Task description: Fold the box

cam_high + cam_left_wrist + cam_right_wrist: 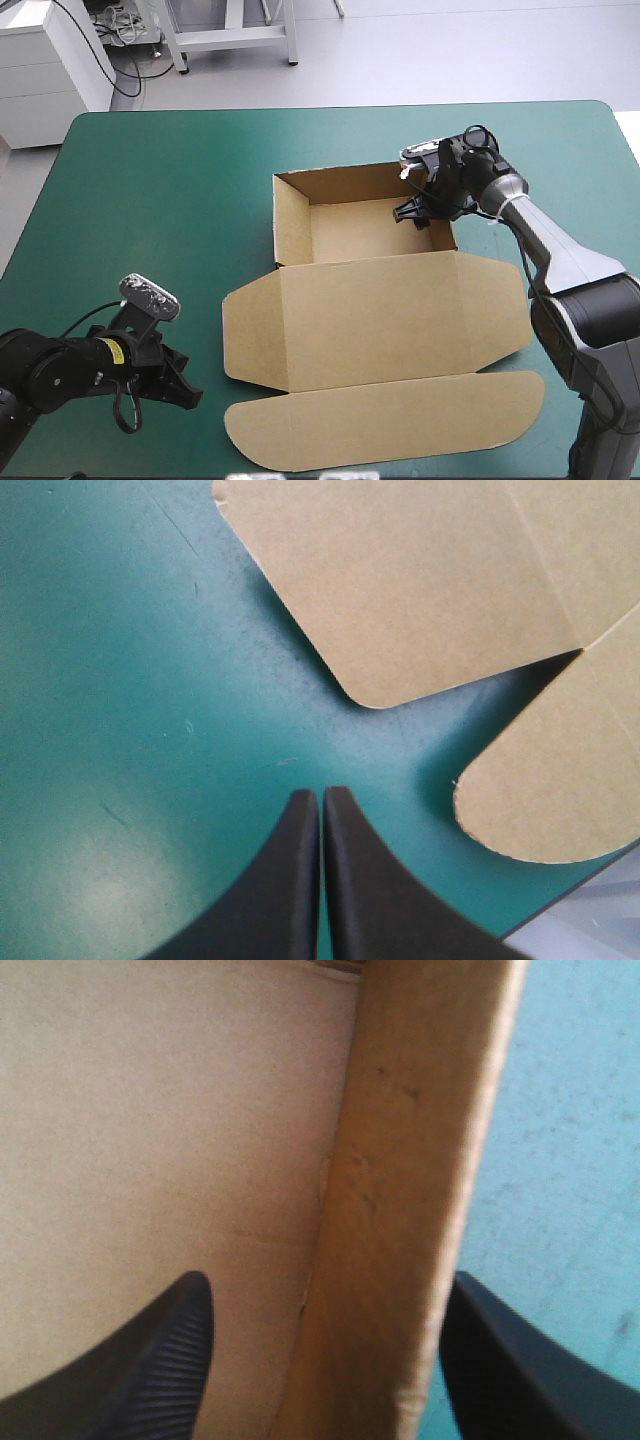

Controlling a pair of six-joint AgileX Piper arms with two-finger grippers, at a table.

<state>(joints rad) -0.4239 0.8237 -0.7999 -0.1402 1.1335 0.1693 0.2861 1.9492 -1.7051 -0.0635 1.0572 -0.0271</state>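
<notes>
Holds the right claw (328, 1282) wide astride a side wall (400, 1160) of the box (380, 330), one finger (140, 1370) inside and the other outside over the counter (570, 1110), and shows the left claw (322, 792) empty, fingers pressed together, lid flaps (400, 590) close by.

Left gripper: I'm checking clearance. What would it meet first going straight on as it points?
The left gripper would probably meet the teal-green table top; depth unclear.
</notes>
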